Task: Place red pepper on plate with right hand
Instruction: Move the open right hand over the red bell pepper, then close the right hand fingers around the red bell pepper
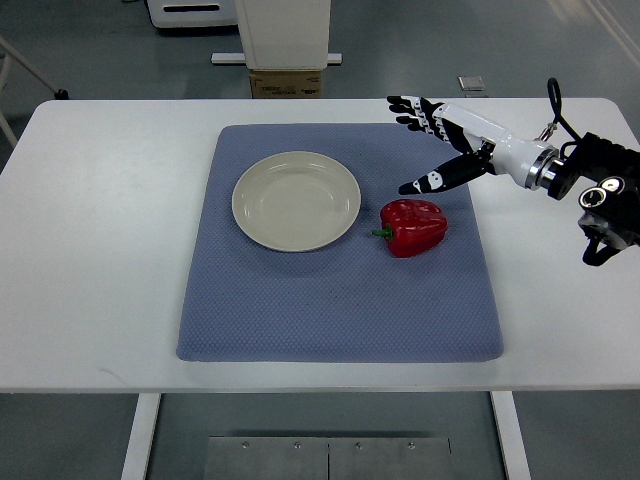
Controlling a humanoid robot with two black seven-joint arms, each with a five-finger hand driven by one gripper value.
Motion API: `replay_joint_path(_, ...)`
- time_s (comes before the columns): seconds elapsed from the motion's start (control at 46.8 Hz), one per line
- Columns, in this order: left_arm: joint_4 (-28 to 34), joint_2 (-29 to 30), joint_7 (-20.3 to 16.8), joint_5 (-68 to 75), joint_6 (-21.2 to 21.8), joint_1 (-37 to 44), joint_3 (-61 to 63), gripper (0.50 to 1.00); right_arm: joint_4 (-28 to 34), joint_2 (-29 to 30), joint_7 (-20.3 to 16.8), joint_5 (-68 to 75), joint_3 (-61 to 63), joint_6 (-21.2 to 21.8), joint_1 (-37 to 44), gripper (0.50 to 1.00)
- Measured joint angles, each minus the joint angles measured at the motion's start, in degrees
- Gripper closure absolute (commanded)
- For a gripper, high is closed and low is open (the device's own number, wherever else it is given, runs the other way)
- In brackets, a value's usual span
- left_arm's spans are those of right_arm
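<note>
Nothing placed yet: red pepper (413,227) lay just beside the empty plate (296,200), untouched. Right hand (445,140) hovered near pepper, fingers (412,105) spread, holding nothing.

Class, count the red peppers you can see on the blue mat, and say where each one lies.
1. The red pepper lies on the blue mat, just right of the plate, not on it. None appears hidden.

Only 1 camera is here, set high on the robot's side and looking steeply down from a middling distance at the whole table (90,250), with floor beyond the right hand (440,140) along the top edge.
</note>
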Motion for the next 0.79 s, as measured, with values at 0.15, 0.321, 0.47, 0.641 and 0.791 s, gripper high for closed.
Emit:
replay_joint_path(0.15,0.0,0.0,0.0,0.0,0.0,0.03,0.0,0.5,1.57,-1.28,2.08,-2.27,-4.96,-0.02,2.29,0.519)
replay_joint_path(0.321,0.0,0.0,0.01,0.0,0.01,0.03,0.0,0.5,2.51,-1.41,2.38,-3.73,-8.73,-0.13,3.97,0.521)
replay_joint_path(0.47,0.0,0.0,0.03,0.0,0.02,0.05,0.0,0.5,2.54,-1.29,2.3,-5.0,-9.93,-0.39,4.58,0.532)
replay_joint_path(0.641,0.0,0.0,0.03,0.0,0.02,0.02,0.0,0.5,2.07,-1.18,1.85,-5.19,-13.01,-1.4,5.99,0.538)
replay_joint_path(0.791,0.0,0.0,0.03,0.0,0.02,0.06,0.0,0.5,1.99,-0.88,1.81,-5.32,-17.34,-4.54,6.73,0.538)
